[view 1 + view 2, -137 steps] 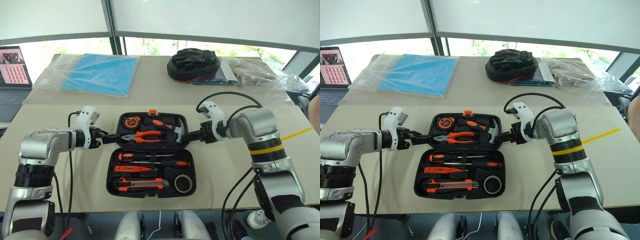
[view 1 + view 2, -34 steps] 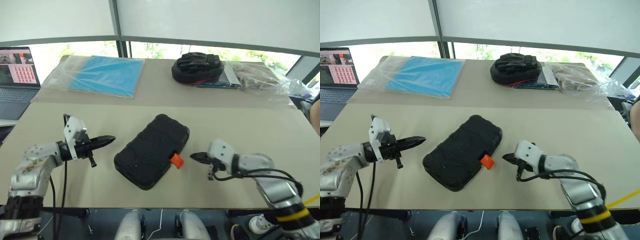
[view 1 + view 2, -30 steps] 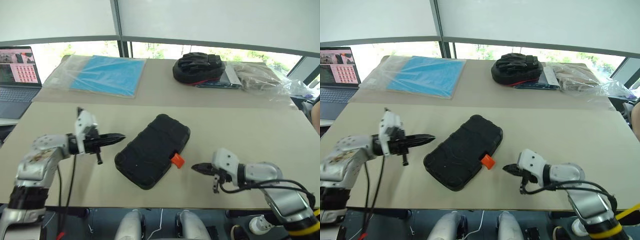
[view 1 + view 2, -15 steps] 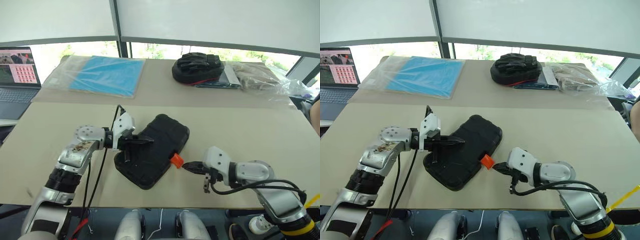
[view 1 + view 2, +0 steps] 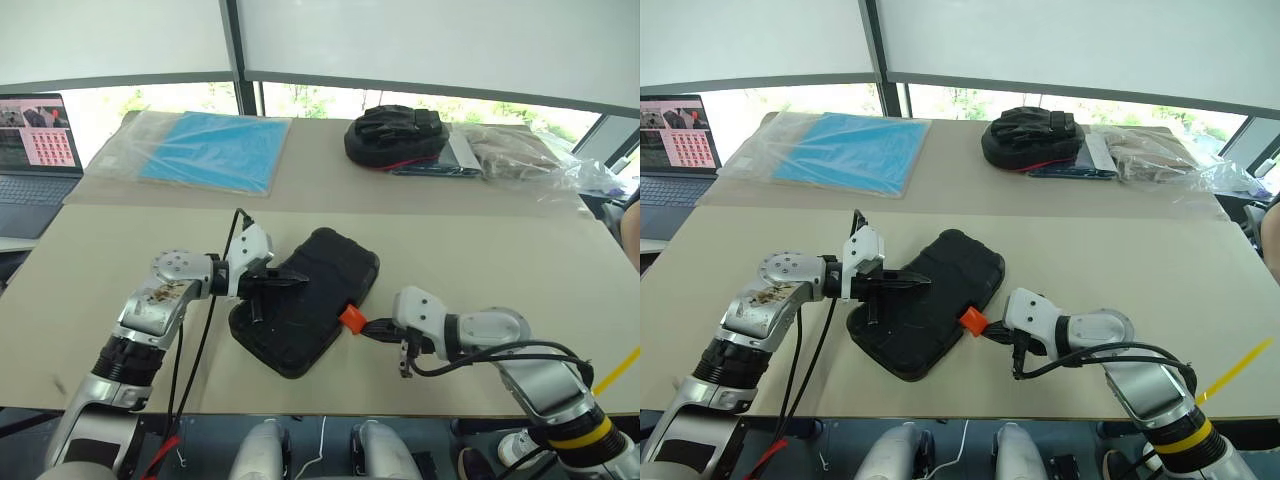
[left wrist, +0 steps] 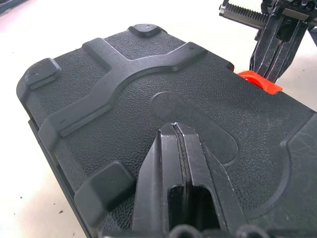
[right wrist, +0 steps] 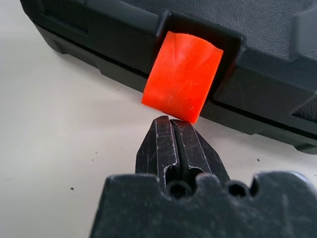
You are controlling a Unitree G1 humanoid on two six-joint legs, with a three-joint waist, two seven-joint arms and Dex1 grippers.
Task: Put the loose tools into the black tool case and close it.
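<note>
Tabletop in a pale beige is seen across both head views, and the table (image 5: 520, 260) carries, near its front edge, the black tool case (image 5: 305, 315), which is closed and lies turned at an angle. At the far side a blue sheet in clear plastic (image 5: 205, 150), a lumpy black bag (image 5: 392, 135) and a crumpled plastic bag (image 5: 525, 150) are set well apart from the case, and a laptop (image 5: 35, 150) is seen at the far left.

The left claw (image 5: 297, 281) is held over the lid of the case with its two black fingers pressed together. From the head views it cannot be told whether the tips touch the shell; in the left wrist view (image 6: 176, 130) the closed tips are shown at the textured lid, on a shallow oval recess between raised ribs, though contact cannot be confirmed.

The right claw (image 5: 372, 327) is also closed, empty, and pointed at the small orange latch (image 5: 351, 319) on the case's near side. In the head views the tips seem just beside the latch; in the right wrist view (image 7: 171, 120) they are shown right under the lower edge of the latch (image 7: 182, 77), which juts out from the case's side wall rather than lying flush. The same latch is glimpsed past the lid in the left wrist view.
</note>
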